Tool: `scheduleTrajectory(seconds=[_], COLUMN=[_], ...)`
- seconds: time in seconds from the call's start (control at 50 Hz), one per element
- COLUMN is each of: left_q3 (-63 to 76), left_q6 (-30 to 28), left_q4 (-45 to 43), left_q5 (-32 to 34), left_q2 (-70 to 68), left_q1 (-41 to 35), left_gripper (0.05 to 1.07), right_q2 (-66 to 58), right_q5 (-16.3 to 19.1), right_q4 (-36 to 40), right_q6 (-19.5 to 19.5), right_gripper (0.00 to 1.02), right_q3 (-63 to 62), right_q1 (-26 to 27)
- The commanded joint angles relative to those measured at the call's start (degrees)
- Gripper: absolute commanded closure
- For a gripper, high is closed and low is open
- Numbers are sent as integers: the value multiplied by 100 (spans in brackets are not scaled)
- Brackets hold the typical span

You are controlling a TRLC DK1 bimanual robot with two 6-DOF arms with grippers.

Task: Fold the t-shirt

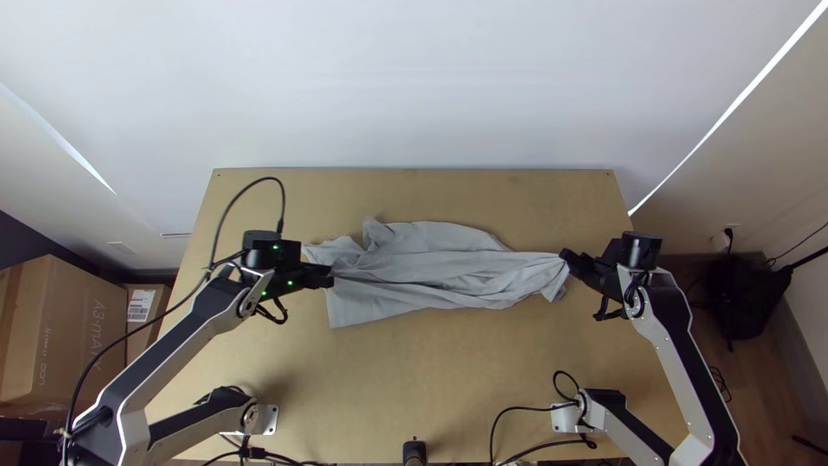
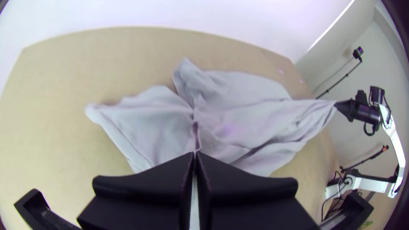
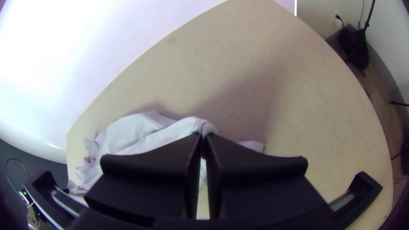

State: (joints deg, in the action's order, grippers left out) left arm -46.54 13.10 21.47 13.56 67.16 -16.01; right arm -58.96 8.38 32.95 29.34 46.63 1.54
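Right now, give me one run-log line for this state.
t-shirt: bunched, strung out across table | left hand: shut on cloth | right hand: shut on far-right end | neat fold: none yet

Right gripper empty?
No, the right gripper has its fingers closed on a pinched fold of the t-shirt.

T-shirt [image 1: 431,263] plain pale grey. Table [image 1: 414,371] tan. Left gripper [image 1: 330,276], right gripper [image 1: 566,255] black. 2 boxes [image 1: 69,336] brown.

Top view looks steeply down; both wrist views, nearer, share its table [image 1: 423,371].
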Motion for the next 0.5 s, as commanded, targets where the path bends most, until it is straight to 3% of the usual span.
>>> scheduleTrajectory(seconds=[0.0, 0.26, 0.48], left_q3=[-241, -1138, -2544], left_q6=[-80, -361, -484], left_q4=[-3, 393, 744], left_q5=[-196, -899, -1207], left_q2=[-405, -994, -1231], left_q1=[230, 1091, 1663], left_gripper=[104, 104, 104], right_q2=[306, 622, 245], right_q5=[-21, -21, -30], right_q4=[-43, -887, -1370], right_q6=[-69, -465, -570], right_gripper=[100, 100, 100], right_q3=[496, 1384, 2254], right_q1=[-84, -339, -558])
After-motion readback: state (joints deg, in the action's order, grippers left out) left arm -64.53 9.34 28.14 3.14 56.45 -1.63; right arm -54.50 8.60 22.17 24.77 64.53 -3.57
